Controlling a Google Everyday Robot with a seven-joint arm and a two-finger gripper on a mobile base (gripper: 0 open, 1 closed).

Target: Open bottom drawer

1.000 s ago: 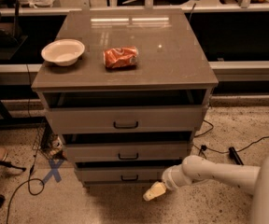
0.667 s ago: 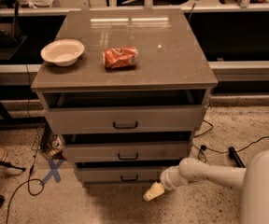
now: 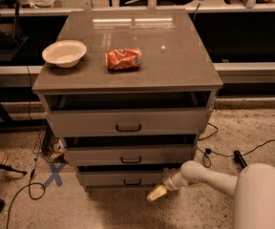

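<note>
The bottom drawer (image 3: 121, 178) is the lowest and narrowest of three grey-beige drawers in the cabinet, with a small black bar handle (image 3: 132, 182). It stands pulled out a little, with a dark gap above its front. My gripper (image 3: 155, 193) sits low near the floor, just right of and slightly below the handle, close in front of the drawer's right end. My white arm (image 3: 209, 176) reaches in from the lower right.
The middle drawer (image 3: 130, 154) and top drawer (image 3: 128, 122) are also pulled out a little. On the cabinet top (image 3: 175, 56) lie a white bowl (image 3: 64, 53) and a red snack bag (image 3: 123, 58). Cables (image 3: 30, 187) and a blue X mark (image 3: 54, 174) are on the floor at left.
The gripper has moved down and is still by the bottom drawer's right end. The drawers have not visibly moved.
</note>
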